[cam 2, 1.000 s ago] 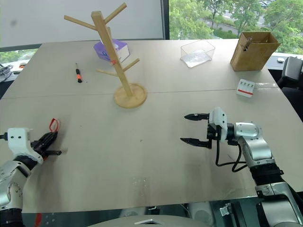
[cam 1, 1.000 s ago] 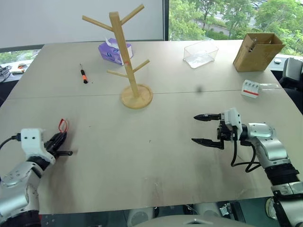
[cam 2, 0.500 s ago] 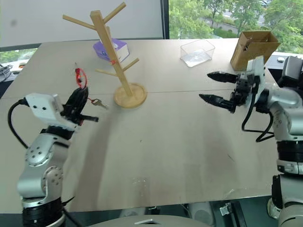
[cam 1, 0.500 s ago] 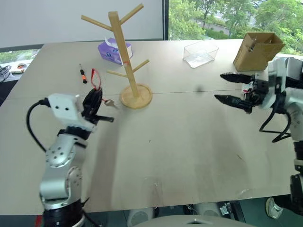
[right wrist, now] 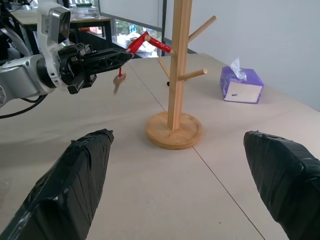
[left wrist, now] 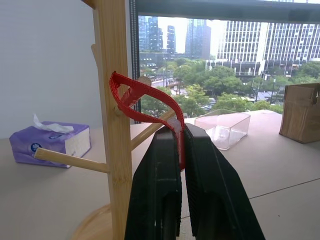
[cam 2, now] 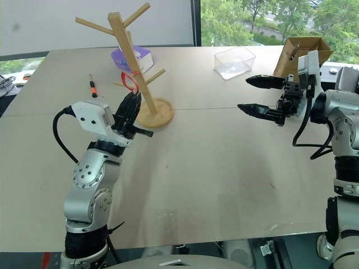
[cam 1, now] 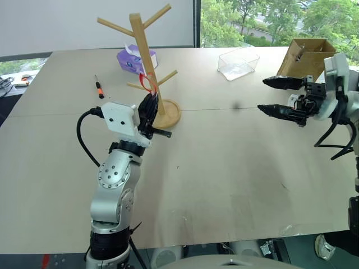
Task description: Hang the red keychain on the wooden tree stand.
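The wooden tree stand (cam 1: 147,61) stands on its round base at the table's middle back. My left gripper (cam 1: 150,110) is raised just in front of it, shut on the red keychain (cam 1: 148,83). The red strap loop (left wrist: 141,97) sticks up from the closed fingers and lies against the post (left wrist: 113,115), close to a lower peg. I cannot tell whether it is around the peg. The small key (right wrist: 118,84) dangles under the left gripper (right wrist: 107,58). My right gripper (cam 1: 262,95) is open and empty, held above the table at the right and pointing towards the stand.
A purple tissue box (cam 1: 133,60) lies behind the stand. A black-and-orange screwdriver (cam 1: 99,88) lies to its left. At the back right are a clear plastic container (cam 1: 238,63) and a brown cardboard box (cam 1: 304,60).
My left arm rose from the table's near left and swung right with the keychain to the stand. My right gripper lifted and moved towards the far right, still open.
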{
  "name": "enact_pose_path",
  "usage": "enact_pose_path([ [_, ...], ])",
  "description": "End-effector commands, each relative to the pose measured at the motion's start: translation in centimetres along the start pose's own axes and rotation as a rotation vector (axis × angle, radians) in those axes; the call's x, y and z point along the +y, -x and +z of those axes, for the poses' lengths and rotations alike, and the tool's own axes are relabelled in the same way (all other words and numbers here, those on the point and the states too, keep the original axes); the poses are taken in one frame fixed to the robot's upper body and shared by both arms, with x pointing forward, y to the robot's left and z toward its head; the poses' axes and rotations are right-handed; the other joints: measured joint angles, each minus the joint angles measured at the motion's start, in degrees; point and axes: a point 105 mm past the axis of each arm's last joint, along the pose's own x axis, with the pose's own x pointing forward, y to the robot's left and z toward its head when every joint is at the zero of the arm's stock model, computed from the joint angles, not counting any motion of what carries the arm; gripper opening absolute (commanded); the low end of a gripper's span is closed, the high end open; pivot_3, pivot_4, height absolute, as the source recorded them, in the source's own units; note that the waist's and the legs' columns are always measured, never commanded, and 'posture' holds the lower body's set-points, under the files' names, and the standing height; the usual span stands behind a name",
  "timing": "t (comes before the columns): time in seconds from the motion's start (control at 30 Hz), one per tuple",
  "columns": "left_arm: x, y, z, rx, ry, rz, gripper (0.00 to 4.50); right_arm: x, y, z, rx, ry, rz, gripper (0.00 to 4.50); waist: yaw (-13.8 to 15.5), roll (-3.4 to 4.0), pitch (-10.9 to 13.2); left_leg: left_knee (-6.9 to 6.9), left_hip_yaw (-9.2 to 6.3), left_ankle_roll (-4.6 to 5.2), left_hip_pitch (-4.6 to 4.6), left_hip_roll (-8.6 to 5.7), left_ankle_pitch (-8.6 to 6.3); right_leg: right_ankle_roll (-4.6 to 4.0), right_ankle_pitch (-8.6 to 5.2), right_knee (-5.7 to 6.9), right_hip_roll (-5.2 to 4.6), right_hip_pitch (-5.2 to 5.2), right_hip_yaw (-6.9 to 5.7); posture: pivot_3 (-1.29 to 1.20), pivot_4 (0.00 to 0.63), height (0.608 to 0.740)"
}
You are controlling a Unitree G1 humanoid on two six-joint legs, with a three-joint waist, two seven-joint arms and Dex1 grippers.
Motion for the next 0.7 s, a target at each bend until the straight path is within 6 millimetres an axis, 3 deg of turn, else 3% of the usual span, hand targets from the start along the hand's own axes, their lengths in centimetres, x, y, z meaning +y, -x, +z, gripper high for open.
enact_pose_path([
  [0.03,-0.4,0.1,1.3,-0.070,-0.023,-0.012,0.04,0.0,0.1,1.3,-0.019,0.057,0.003,4.50,0.0,0.00,0.0,0.00,0.00,0.00,0.00,0.00,0.00,0.00,0.00,0.00,0.00,0.00,0.00,0.00,0.150,0.740],
  [0.7,0.4,-1.2,0.3,-0.054,-0.013,0.021,0.04,0.4,0.3,1.2,-0.015,0.070,-0.001,4.50,0.1,-0.01,0.0,0.02,0.00,0.00,0.00,0.00,0.00,0.01,0.00,0.00,0.02,0.00,0.00,0.00,0.150,0.740],
])
